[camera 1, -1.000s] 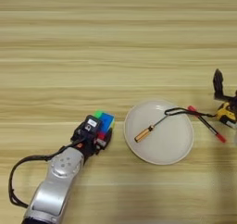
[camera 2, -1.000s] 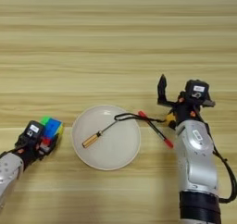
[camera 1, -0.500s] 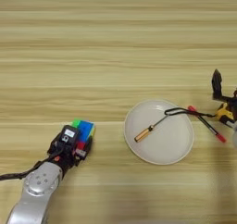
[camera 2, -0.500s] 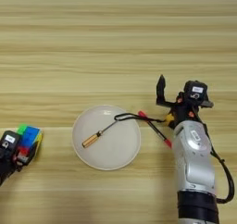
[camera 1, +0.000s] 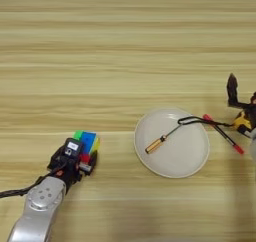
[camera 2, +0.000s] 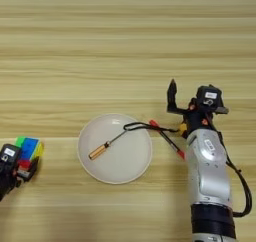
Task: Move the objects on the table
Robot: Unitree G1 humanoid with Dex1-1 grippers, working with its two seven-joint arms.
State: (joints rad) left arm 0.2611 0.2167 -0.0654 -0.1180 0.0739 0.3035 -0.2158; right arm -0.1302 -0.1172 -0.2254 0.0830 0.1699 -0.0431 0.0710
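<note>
The big wooden surface (camera 1: 125, 46) fills the room's view, and most of it is bare. Near the front sits a round white plate (camera 1: 192, 156), and a thin tool with a golden handle (camera 1: 156, 145) lies in it, its black cord trailing over the rim toward a red pen (camera 1: 223, 135) just beside the plate. The right gripper (camera 2: 187, 103) rests past the pen with its fingers spread wide, holding nothing, so it looks parked. The left gripper (camera 1: 82, 153) is opening around the little colourful cube (camera 1: 87, 141) at the front left, letting go of it.
</note>
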